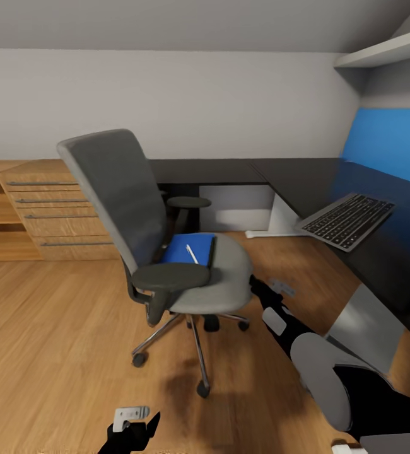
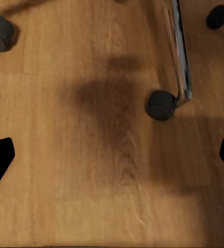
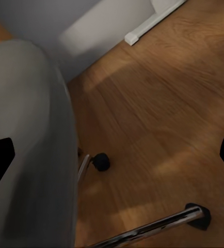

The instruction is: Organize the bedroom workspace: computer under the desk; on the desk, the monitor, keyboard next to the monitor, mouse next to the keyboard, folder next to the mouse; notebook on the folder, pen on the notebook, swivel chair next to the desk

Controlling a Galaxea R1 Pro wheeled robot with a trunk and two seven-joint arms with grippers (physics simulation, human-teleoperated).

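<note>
Both hands, left [image 1: 132, 421] and right [image 1: 262, 291], are held released beside the swivel chair [image 1: 167, 252], whose seat carries the folder [image 1: 186, 250], presumably awaiting pickup.

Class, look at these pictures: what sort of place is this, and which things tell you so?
Probably a home office: a swivel chair, a long black desk carrying a keyboard, and wooden drawers.

A low oak drawer unit with grey bar handles [image 1: 57, 211] stands at the far left against the grey-white wall [image 1: 199, 101]. A white wall shelf [image 1: 388, 50] hangs at upper right above a bright blue panel [image 1: 391, 142].
</note>
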